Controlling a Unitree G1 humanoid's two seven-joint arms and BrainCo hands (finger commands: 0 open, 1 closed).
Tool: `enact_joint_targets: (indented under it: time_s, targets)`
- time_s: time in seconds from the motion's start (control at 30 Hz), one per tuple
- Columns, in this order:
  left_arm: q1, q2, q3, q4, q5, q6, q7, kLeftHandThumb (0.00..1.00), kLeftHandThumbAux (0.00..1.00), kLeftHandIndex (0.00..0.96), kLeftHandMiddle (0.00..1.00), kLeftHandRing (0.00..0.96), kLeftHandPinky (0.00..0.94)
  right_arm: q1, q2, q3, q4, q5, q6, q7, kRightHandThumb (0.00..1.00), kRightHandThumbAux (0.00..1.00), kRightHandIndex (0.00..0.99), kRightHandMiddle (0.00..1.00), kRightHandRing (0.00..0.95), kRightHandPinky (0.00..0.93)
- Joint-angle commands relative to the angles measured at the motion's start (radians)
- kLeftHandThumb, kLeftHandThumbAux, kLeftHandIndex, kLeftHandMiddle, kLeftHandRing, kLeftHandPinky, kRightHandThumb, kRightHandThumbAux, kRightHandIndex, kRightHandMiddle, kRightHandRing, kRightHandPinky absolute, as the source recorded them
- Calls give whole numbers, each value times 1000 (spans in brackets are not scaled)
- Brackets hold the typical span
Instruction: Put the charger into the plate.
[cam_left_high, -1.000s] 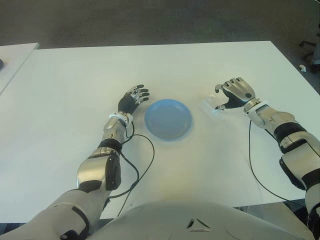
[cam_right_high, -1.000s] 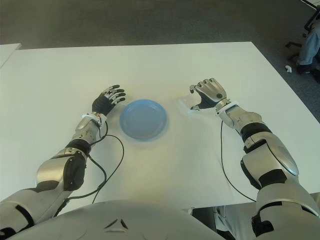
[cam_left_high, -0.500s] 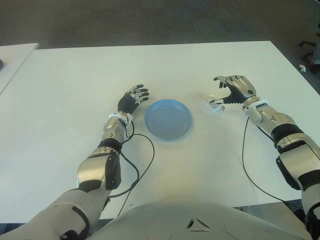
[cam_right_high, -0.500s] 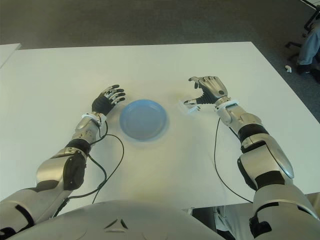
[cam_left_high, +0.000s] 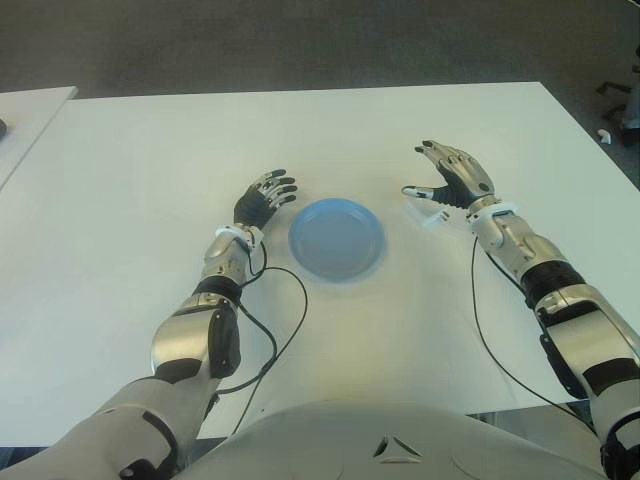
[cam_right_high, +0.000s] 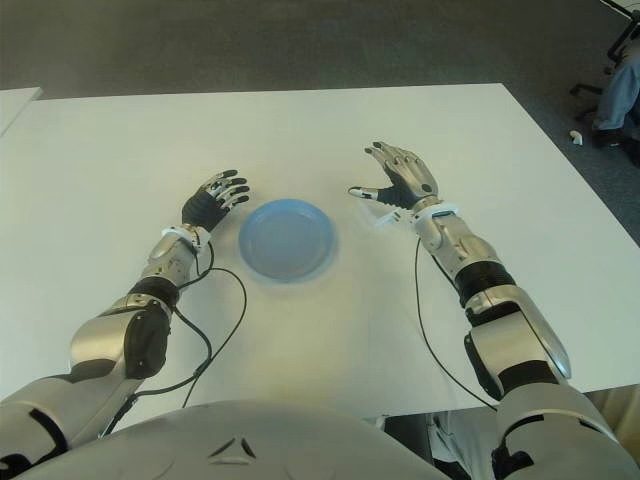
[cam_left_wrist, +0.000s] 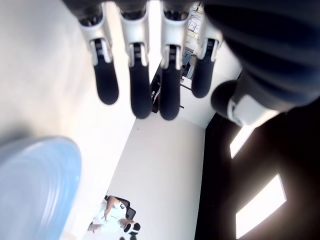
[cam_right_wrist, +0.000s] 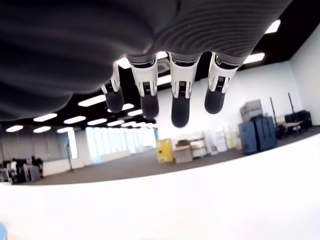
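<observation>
Bright, even light; wrist views blurred close-up.

Worktop (cam_left_high: 330, 140) is bare white over most of its area: wide free lanes along the far side, the near edge and both outer sides. Only obstacles sit mid-worktop: blue plate (cam_left_high: 336, 238), small white charger (cam_left_high: 428, 211) just to its right, bare gap between the two. Left hand (cam_left_high: 264, 198) sits close beside the plate's left rim, narrowing that side. Right hand (cam_left_high: 452, 178), fingers (cam_right_wrist: 180, 95) extended, is right at the charger. A black cable (cam_left_high: 280, 330) loops over the near-left worktop.
</observation>
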Motion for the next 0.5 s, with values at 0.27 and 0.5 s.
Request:
enact_joint_targets:
  time_s: [0.27,0.5]
  targets:
    - [25,2,2,31,6,23,0,0,543,292,373,364,352,60,116,-57,-101,5,314,61,358,114,0,0,0,0]
    - [27,-3,-3,30,12,13,12,0,539,287,370,358,345,66,177,-66,-147,-24,491,33,345,116,0,0,0,0]
